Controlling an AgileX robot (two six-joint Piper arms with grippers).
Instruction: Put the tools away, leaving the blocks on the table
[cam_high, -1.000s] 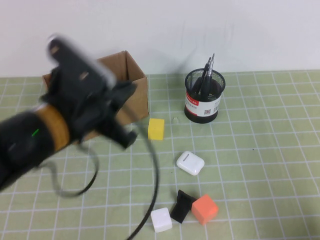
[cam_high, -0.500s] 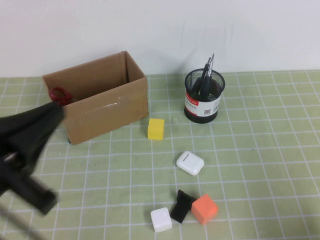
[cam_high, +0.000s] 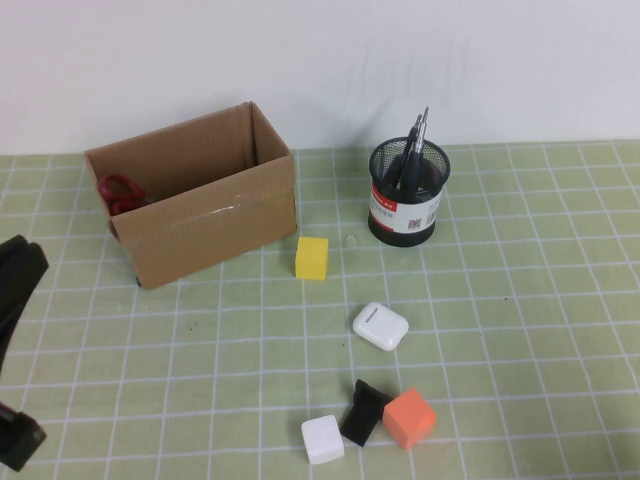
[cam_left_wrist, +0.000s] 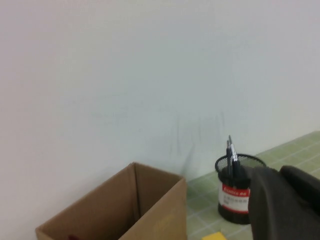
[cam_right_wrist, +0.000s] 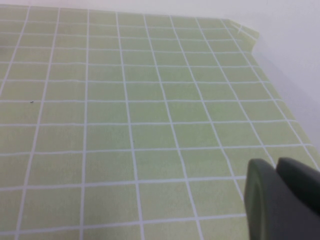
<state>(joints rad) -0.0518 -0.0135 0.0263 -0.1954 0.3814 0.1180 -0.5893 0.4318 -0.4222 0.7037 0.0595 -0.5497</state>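
Observation:
The red-handled scissors (cam_high: 118, 192) lie inside the open cardboard box (cam_high: 215, 215). The black-handled screwdriver and the thin black rod (cam_high: 416, 140) stand in the black mesh cup (cam_high: 408, 200). The yellow cube (cam_high: 312, 257) sits in front of the box. The white cube (cam_high: 322, 439), black angular block (cam_high: 365, 412) and orange cube (cam_high: 409, 417) sit together near the front. My left gripper (cam_left_wrist: 280, 172) is shut and empty, raised at the table's left edge. My right gripper (cam_right_wrist: 276, 167) is shut and empty over bare mat (cam_right_wrist: 125, 100), outside the high view.
A glossy white rounded case (cam_high: 380, 325) lies mid-table. My left arm (cam_high: 18, 280) shows dark at the left edge. The box (cam_left_wrist: 140, 205), the cup (cam_left_wrist: 232, 192) and the yellow cube (cam_left_wrist: 216, 236) show in the left wrist view. A white wall stands behind the table.
My left arm has pulled back from over the box to the table's left edge. The scissors' red handles now show inside the box.

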